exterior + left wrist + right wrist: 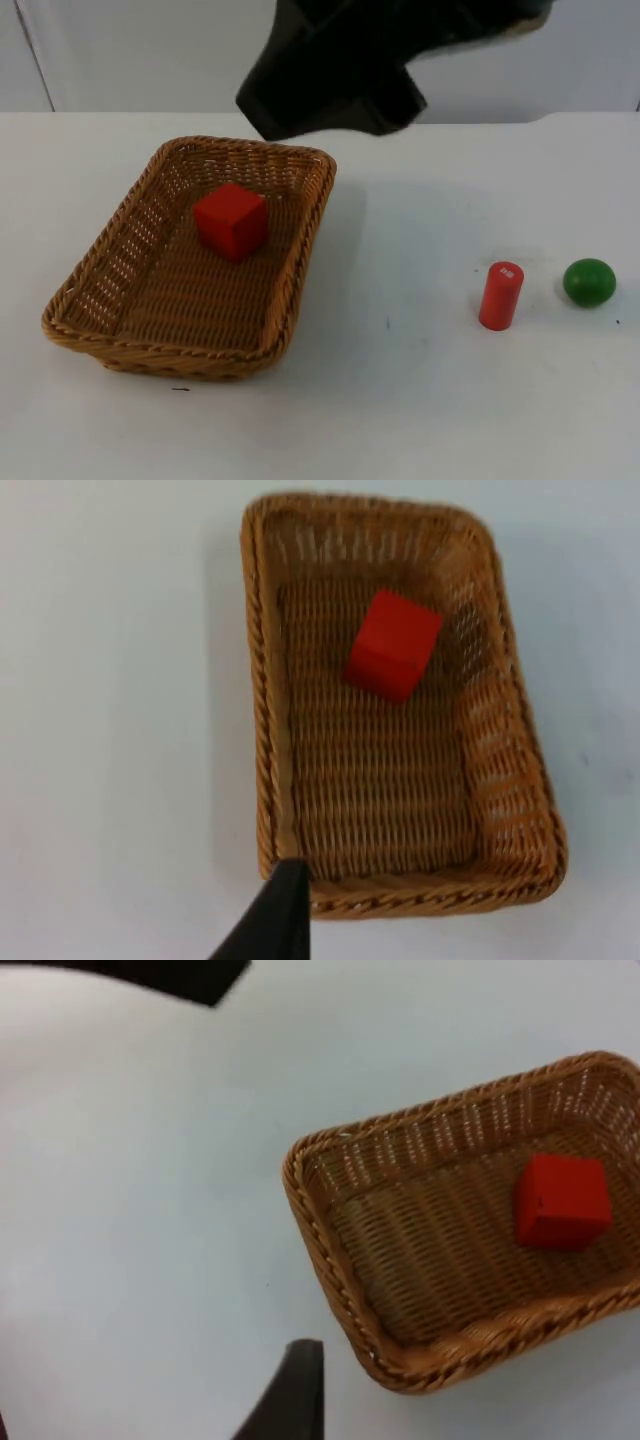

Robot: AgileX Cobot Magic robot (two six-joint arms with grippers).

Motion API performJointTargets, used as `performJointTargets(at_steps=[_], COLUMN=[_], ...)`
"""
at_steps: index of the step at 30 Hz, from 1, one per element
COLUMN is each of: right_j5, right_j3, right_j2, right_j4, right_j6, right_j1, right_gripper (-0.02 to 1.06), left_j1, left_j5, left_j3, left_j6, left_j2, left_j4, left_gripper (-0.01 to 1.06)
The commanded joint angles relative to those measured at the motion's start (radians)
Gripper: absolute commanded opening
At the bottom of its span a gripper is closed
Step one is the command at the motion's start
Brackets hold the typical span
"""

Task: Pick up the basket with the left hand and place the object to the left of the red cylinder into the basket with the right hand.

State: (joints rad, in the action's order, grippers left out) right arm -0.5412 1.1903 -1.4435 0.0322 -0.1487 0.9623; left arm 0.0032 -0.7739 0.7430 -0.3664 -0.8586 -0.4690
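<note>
The red block (231, 221) already lies in the basket (296, 290), below both end effectors; both are empty; whether they are open or closed I cannot tell.

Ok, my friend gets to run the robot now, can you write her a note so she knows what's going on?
Left gripper: hovering at one short end of the basket.
Right gripper: hovering over the table beside the basket.
Things: the red cube lies in the basket, which seems to rest on the table. The red cylinder stands with the green ball beside it.
Done: cube in basket.
Left: probably just pulling both arms back.
</note>
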Motion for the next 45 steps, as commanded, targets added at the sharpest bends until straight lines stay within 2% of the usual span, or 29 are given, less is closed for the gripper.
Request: performJointTargets(at_steps=[1,11,16,21,28,36,45], right_j5=[0.037,0.104,0.133,0.146,0.145,0.142,0.227], right_j3=[-0.017,-0.090,-0.148,-0.175,-0.188,-0.194,-0.365], right_j2=[0.005,0.005,0.005,0.005,0.023,0.142,0.327], right_j4=[0.000,0.000,-0.001,-0.001,-0.001,-0.004,-0.008], right_j6=[0.010,0.049,0.081,0.081,0.100,0.077,0.044], right_j1=[0.001,0.001,0.001,0.001,0.001,0.001,0.001], right_gripper=[0.87,0.87,0.87,0.87,0.87,0.87,0.87], left_j1=[-0.006,-0.006,-0.006,-0.006,-0.006,-0.006,-0.006], left_j5=[-0.005,-0.059,-0.050,-0.057,-0.085,-0.094,-0.105], left_j3=[-0.005,-0.012,-0.087,-0.141,-0.141,-0.141,-0.141], left_j6=[0.002,0.002,0.005,0.009,0.035,0.066,0.085], left_j2=[0.035,0.205,0.305,0.390,0.478,0.528,0.578], left_j4=[0.006,0.012,0.009,0.009,0.011,-0.003,0.063], left_gripper=[0.98,0.98,0.98,0.98,0.98,0.98,0.98])
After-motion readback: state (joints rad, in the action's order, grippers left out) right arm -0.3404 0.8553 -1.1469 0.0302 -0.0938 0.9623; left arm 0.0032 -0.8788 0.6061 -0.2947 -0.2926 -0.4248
